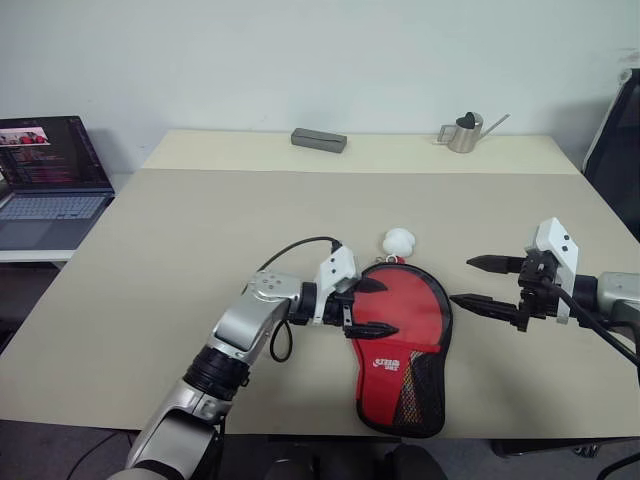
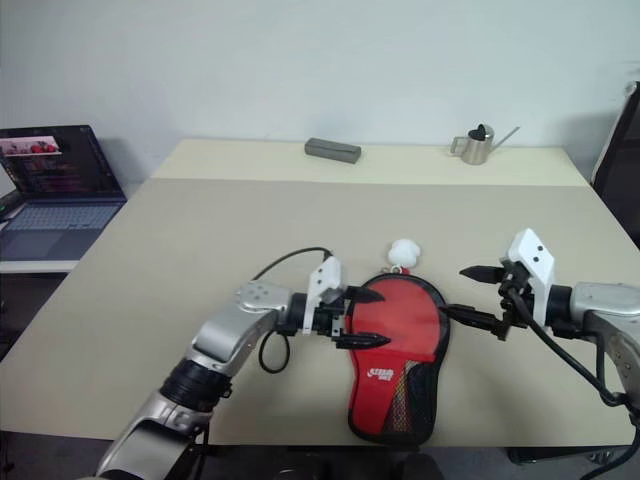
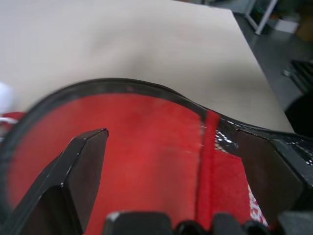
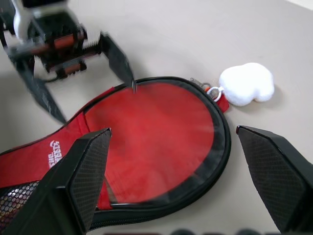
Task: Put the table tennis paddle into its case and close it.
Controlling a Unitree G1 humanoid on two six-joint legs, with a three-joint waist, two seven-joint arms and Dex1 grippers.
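The case [image 1: 400, 350] lies flat near the table's front edge, with red panels, black trim and a mesh pocket toward me. Its wide round end [image 4: 156, 132] shows a smooth red face. I cannot tell whether that is the table tennis paddle behind clear plastic; no handle shows. A white pompom [image 1: 398, 240] hangs from the zip at the far end. My left gripper [image 1: 385, 307] is open, with its black fingers over the case's left rim. My right gripper [image 1: 465, 281] is open and empty, raised just right of the case.
A grey rectangular box [image 1: 319, 140] and a small metal watering can [image 1: 463, 132] stand at the table's far side. An open laptop [image 1: 50, 180] sits on a lower surface to the left. A dark chair [image 1: 620, 140] is at the right edge.
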